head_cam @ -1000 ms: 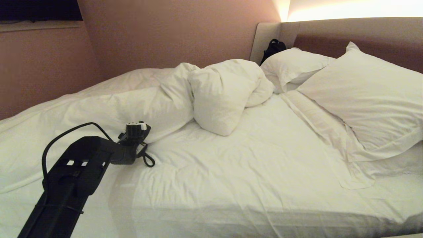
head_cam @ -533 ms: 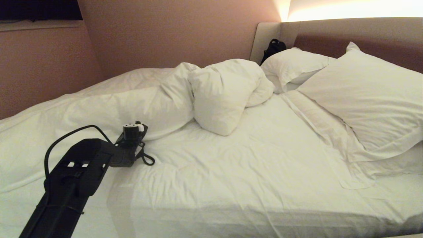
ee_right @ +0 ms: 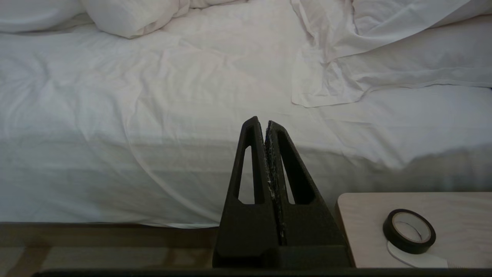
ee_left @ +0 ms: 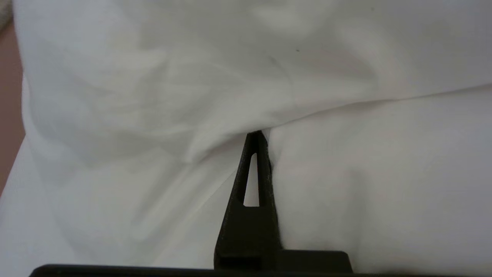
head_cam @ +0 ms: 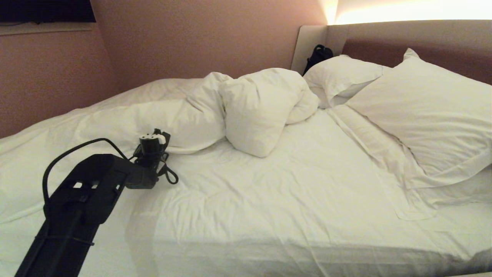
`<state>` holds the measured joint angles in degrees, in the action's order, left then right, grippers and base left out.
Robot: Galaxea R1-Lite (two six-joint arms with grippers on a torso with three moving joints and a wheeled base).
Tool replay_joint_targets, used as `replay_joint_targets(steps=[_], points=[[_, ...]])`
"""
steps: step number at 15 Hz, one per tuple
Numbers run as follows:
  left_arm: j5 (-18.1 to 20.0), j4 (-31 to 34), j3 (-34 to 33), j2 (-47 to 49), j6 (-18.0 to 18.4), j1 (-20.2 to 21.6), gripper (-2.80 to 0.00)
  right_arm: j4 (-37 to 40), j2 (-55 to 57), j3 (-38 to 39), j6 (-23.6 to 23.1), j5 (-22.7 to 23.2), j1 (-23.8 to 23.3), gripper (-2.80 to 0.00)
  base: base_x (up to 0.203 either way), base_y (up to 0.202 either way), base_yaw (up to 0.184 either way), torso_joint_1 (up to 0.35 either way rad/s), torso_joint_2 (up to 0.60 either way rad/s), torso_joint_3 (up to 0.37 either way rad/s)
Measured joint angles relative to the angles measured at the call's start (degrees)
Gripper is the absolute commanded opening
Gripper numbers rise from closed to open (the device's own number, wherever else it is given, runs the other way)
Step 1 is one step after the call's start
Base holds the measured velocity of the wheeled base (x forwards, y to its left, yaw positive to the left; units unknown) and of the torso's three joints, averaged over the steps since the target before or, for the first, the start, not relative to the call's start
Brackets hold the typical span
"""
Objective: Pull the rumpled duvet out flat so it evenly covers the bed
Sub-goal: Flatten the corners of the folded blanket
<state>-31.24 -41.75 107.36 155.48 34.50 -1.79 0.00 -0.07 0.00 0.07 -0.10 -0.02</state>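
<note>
The white duvet (head_cam: 173, 115) lies rumpled along the far left of the bed (head_cam: 288, 200), with a bunched lump (head_cam: 257, 111) near the middle. My left arm (head_cam: 150, 161) reaches over the near left part of the mattress to the duvet's near edge. In the left wrist view my left gripper (ee_left: 265, 134) is shut on a fold of the duvet (ee_left: 153, 88). One black finger (ee_left: 255, 165) shows and white cloth covers the other. My right gripper (ee_right: 266, 123) is shut on nothing and hangs in front of the bed's near side.
Two white pillows (head_cam: 423, 115) (head_cam: 342, 75) lean on the padded headboard (head_cam: 423, 42), with a black bag (head_cam: 317, 55) in the corner behind them. A small pale table (ee_right: 369, 231) with a roll of black tape (ee_right: 409, 231) stands beside the right gripper. A wall (head_cam: 192, 38) runs along the bed's far side.
The left wrist has risen and drawn slightly left at the duvet's near edge. The duvet's edge there has lifted a little; the pillows and right arm have kept still.
</note>
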Motion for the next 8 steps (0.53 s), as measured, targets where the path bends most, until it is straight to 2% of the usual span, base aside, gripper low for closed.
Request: replay_joint_targets(steps=[5,8], points=[[0.84,-0.35,-12.31,-12.61,-1.29,-2.28,-2.80,0.02,0.00,0.00,0.00,0.00,0.02,-2.80,0.000,0.000,0.000,0.000,0.00,0.000],[0.88,-0.30,-14.95,-16.89,-1.38,-3.00,-2.80,0.02,0.00,0.00,0.00,0.01,0.00,-2.80,0.000,0.000,0.000,0.000,0.00,0.000]])
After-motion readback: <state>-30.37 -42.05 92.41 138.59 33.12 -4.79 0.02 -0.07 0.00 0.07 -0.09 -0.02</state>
